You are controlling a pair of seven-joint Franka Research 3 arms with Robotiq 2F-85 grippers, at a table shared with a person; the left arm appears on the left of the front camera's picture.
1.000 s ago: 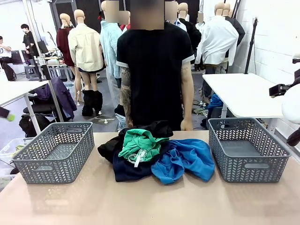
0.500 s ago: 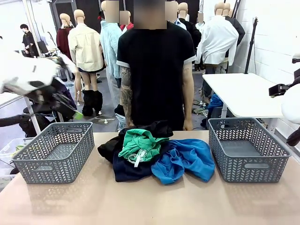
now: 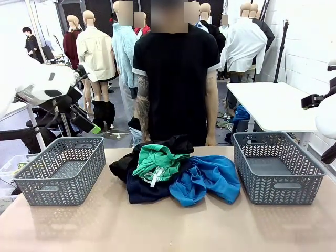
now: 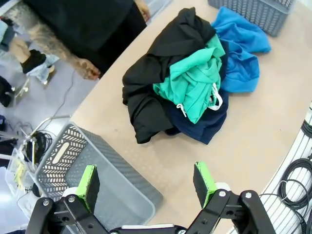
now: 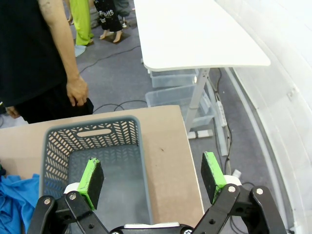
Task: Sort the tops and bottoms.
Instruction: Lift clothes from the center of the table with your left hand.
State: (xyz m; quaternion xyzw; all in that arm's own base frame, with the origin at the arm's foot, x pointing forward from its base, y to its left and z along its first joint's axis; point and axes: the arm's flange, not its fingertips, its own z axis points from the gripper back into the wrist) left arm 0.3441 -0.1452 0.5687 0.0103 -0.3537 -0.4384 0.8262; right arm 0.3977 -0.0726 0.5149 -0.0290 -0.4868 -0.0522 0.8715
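Left end effector [image 4: 146,178] swung inward

The pale tan counter [image 3: 168,226] ran across the foreground under bright, even light; beyond it lay a grey floor [image 3: 121,118], with a loose dark cable [image 5: 119,102] trailing over it; a white-painted brick wall [image 3: 310,37] closed the right side of the room, and a black pole [image 3: 281,50] stood close against it; a white table [image 3: 270,105] stood near that wall on slim white legs; clear plastic boxes [image 5: 175,92] sat on the floor beneath it; the far left corner was washed out by glare.
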